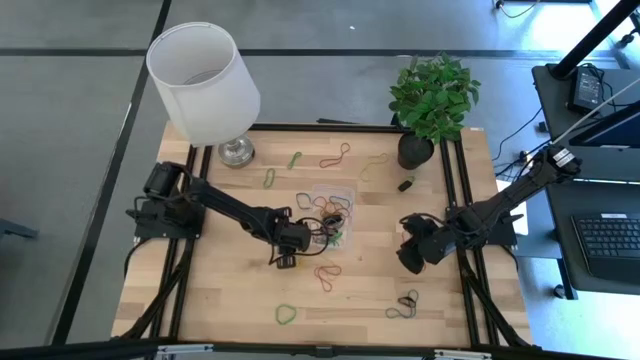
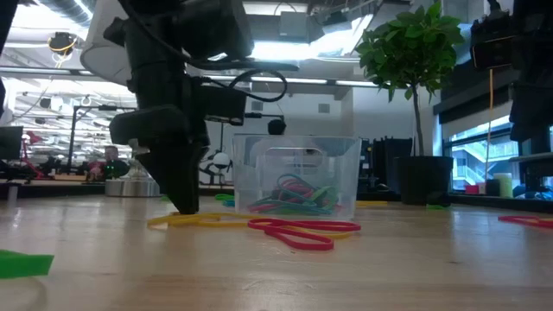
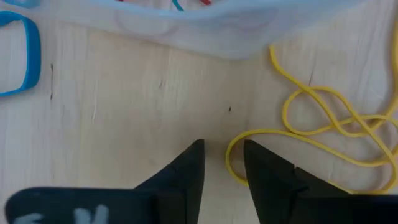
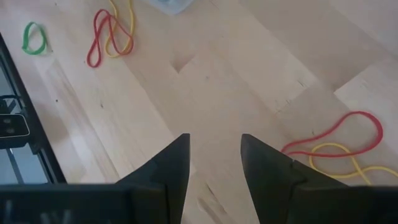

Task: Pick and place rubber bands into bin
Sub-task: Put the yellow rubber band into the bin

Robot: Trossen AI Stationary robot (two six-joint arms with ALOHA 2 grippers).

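Green band scrap in the low view's foreground; left gripper down at table beside bin.
Left jaws parted, straddling the end of a yellow rubber band on the wood. Bin: mid-table, long axis toward the lamp and plant, bands inside. Right gripper released, hovering well right of the bin. Only the high view shows black bands near the front edge.
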